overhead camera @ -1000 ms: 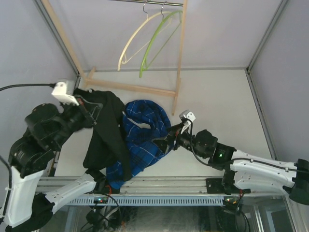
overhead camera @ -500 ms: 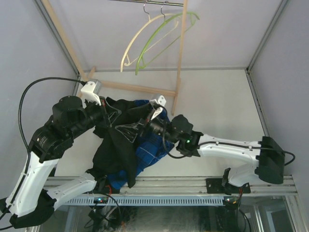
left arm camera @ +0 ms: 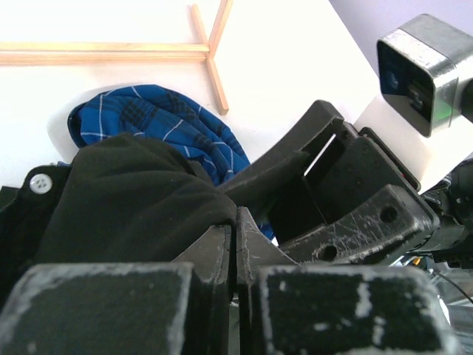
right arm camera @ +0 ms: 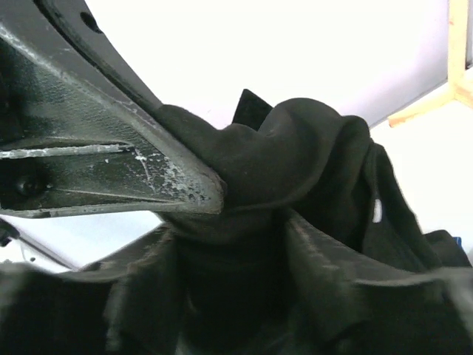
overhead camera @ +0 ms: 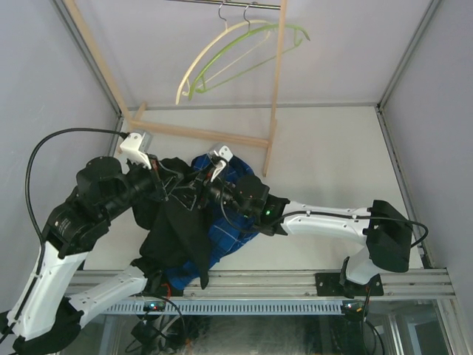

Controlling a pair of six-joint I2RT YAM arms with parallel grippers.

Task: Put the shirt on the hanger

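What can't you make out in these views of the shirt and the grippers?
- Right wrist view: the lower finger of the right gripper, buried under the shirt, so its grip is unclear.
- Top view: most of the blue plaid shirt, covered by the shirt and the right arm.
- Left wrist view: the hanger, outside the frame.

Plain black shirt (overhead camera: pixel 176 231), blue plaid shirt (overhead camera: pixel 226 235) with pale lines, lime-green hanger (overhead camera: pixel 295 29), cream hanger (overhead camera: pixel 194 63).

Wooden post (overhead camera: pixel 277 89) apparently across hanger (overhead camera: pixel 294 29)
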